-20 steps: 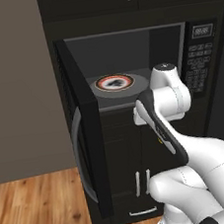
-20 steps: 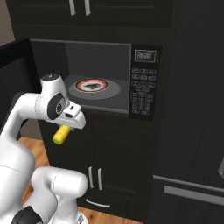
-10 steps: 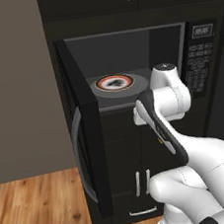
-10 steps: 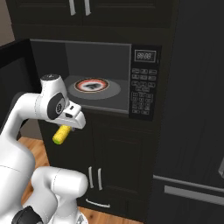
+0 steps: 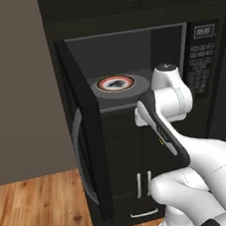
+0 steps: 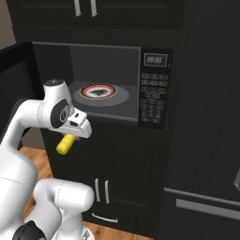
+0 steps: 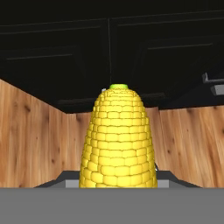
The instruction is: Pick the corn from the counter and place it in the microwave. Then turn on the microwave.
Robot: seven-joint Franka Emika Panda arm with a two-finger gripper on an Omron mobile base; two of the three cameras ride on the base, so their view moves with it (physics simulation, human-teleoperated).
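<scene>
My gripper [image 6: 69, 139] is shut on the corn [image 6: 66, 144], a small yellow cob that points down and away from the hand. In the hand view the corn [image 7: 118, 140] stands up from my gripper [image 7: 118, 183], its green tip facing the dark cabinet doors. The cob hangs below the microwave [image 6: 154, 101] opening. The microwave [image 5: 200, 69] stands open, its door [image 5: 87, 153] swung out to the left. Inside sits the red-ringed turntable plate [image 5: 115, 83] [image 6: 98, 91] with nothing on it. The counter is out of view.
Black cabinet doors with silver handles [image 6: 101, 190] [image 5: 144, 184] lie under the microwave. A tall dark appliance front [image 6: 206, 140] fills the right side. Wooden floor [image 5: 42, 214] and a grey wall [image 5: 16, 86] lie to the left of the open door.
</scene>
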